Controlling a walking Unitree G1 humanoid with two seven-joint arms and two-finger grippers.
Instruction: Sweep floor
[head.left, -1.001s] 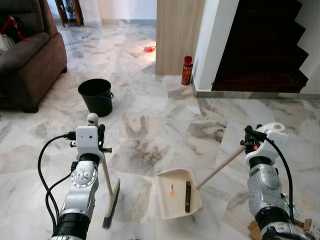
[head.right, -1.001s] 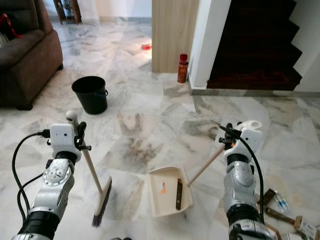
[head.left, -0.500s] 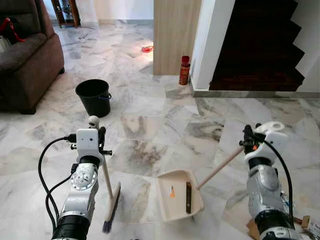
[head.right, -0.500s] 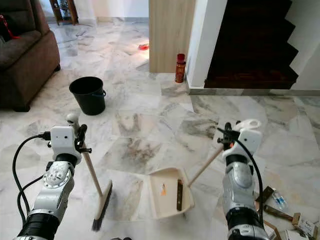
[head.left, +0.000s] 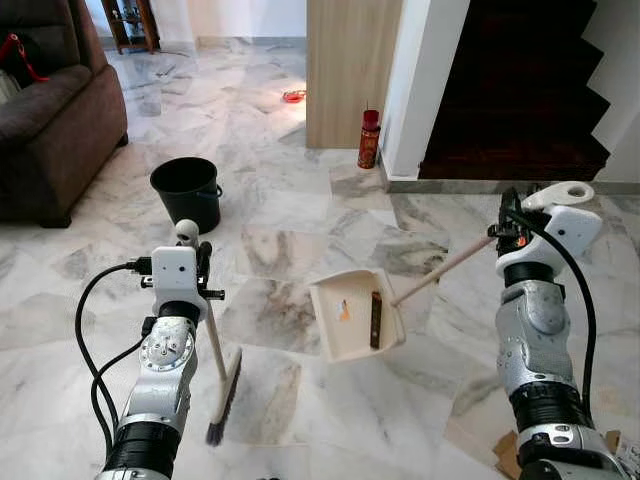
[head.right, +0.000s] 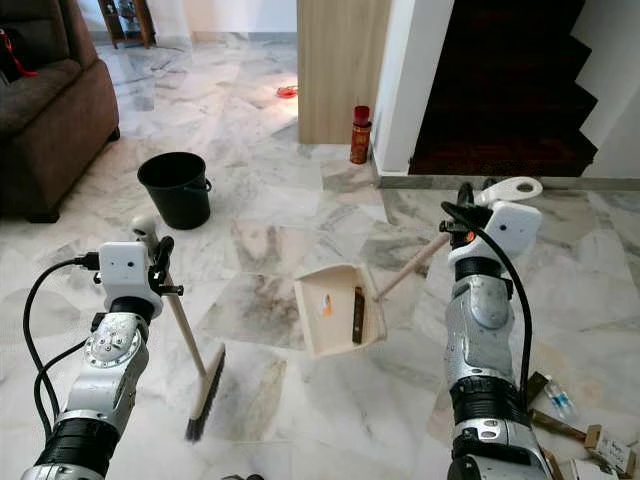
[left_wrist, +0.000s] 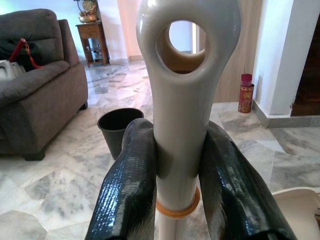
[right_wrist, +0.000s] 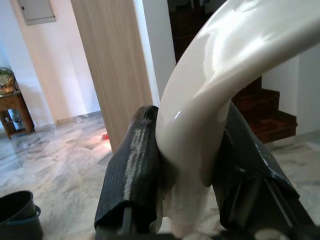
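Observation:
My left gripper (head.left: 197, 268) is shut on the cream handle of a broom (head.left: 214, 352), whose dark bristles (head.left: 222, 405) rest on the marble floor before my left side. In the left wrist view both black fingers (left_wrist: 127, 190) clamp the broom handle (left_wrist: 182, 100) just under its hanging loop. My right gripper (head.left: 508, 215) is shut on the long handle of a cream dustpan (head.left: 352, 316), which hangs tilted above the floor with a dark stick (head.left: 375, 320) and a small orange scrap (head.left: 344, 309) inside. The right wrist view shows its fingers (right_wrist: 132, 170) pinching the dustpan handle (right_wrist: 210, 90).
A black bucket (head.left: 187, 192) stands ahead to the left. A brown sofa (head.left: 55, 120) is at the far left. A red bottle (head.left: 369, 140) stands by the wooden pillar (head.left: 350, 70), with dark stairs (head.left: 520, 90) to the right. Litter (head.right: 560, 415) lies by my right side.
My right arm has raised the dustpan off the floor and tilted it, its contents still inside. The broom and left arm have barely moved.

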